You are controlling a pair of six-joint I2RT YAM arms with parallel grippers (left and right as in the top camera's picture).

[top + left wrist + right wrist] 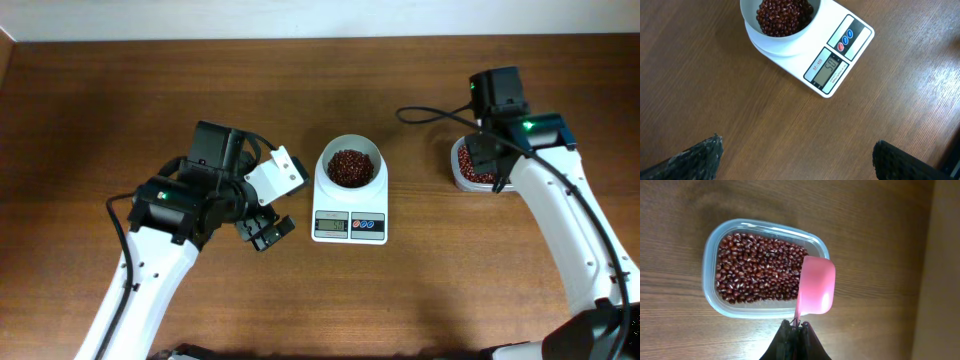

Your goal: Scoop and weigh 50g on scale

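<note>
Closest to us, at the bottom of the right wrist view, our right gripper [796, 326] is pinched narrow on the handle of the pink scoop [816, 286]. The scoop is empty and hangs over the right rim of the clear tub [707, 282], which holds a bed of spare beans [755, 272]. Our left gripper [797, 162] stands wide with nothing in it, both fingers low in its frame over bare wood.

At the centre of the overhead view sits the scale [350, 212], with a heap of beans in its bowl [324, 160]. The display [829, 68] seems to show the target figure, though the digits are small. We judge the weighing nearly or fully done. Next we need to check that reading, then either add a small top-up or put the scoop down.

Bare table [120, 120] lies open between scale and tub and all around the left arm. A paler band runs down the right of the right wrist frame; we cannot tell if it is an edge.
</note>
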